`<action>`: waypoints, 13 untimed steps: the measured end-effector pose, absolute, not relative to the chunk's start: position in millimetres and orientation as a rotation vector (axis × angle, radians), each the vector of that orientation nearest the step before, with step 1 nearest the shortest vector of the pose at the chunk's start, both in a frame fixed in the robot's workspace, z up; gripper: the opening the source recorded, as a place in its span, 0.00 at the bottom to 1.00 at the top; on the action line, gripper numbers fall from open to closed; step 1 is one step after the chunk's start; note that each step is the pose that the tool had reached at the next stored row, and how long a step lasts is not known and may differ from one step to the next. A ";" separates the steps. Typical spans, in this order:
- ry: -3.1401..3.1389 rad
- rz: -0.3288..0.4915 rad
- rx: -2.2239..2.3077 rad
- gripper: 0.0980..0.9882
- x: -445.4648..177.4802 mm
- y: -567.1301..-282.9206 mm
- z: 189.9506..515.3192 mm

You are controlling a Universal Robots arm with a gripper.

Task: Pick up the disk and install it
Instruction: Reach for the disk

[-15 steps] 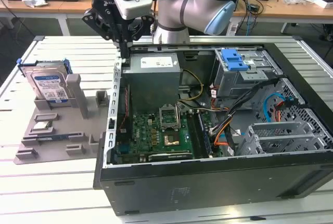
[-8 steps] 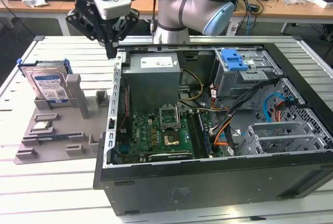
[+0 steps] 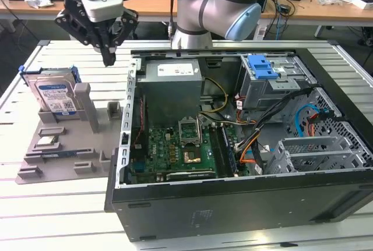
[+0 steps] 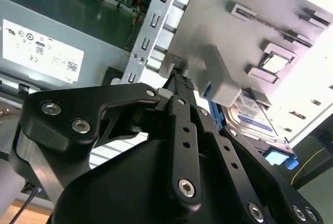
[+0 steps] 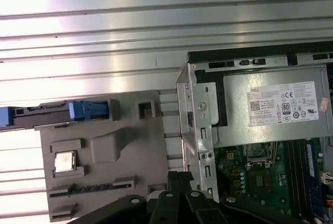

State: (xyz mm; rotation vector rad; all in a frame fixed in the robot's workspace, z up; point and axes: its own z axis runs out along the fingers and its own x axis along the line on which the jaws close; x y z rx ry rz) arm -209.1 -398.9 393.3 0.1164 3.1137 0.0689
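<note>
We see the end effector (image 3: 109, 59) with its fingers pressed together and nothing between them. It hangs in the air just outside the case (image 3: 233, 190), off the wall on the exterior view's left, pointing down. Below it, beside that same wall, a grey holder (image 3: 64, 146) lies flat on the table (image 3: 52, 210). The disk (image 3: 55, 96) stands on edge in the holder's far end, apart from the end effector and farther from the case than it. Its labelled face shows in the exterior view, with its blue frame around the edges. In the second wrist view we see the disk (image 4: 255, 117) beyond the fingertips (image 4: 182, 82), past a raised grey post of the holder. A small silver chip (image 3: 46, 141) sits in a pocket of the holder, also away from the case. Inside the case, which lies open, a grey power supply (image 3: 172, 76) with a white sticker sits closest to the end effector. The green motherboard (image 3: 169, 146) lies next to it, and a blue latch (image 3: 260, 66) tops the drive cage towards the exterior view's right. The arm (image 3: 218, 12) rises behind the case.
</note>
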 end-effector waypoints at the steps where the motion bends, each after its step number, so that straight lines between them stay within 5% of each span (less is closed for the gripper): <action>1: 3.114 0.069 0.117 0.01 -213.8 -398.8 393.3; 13: 3.114 0.068 0.117 0.01 -259.4 -397.5 392.7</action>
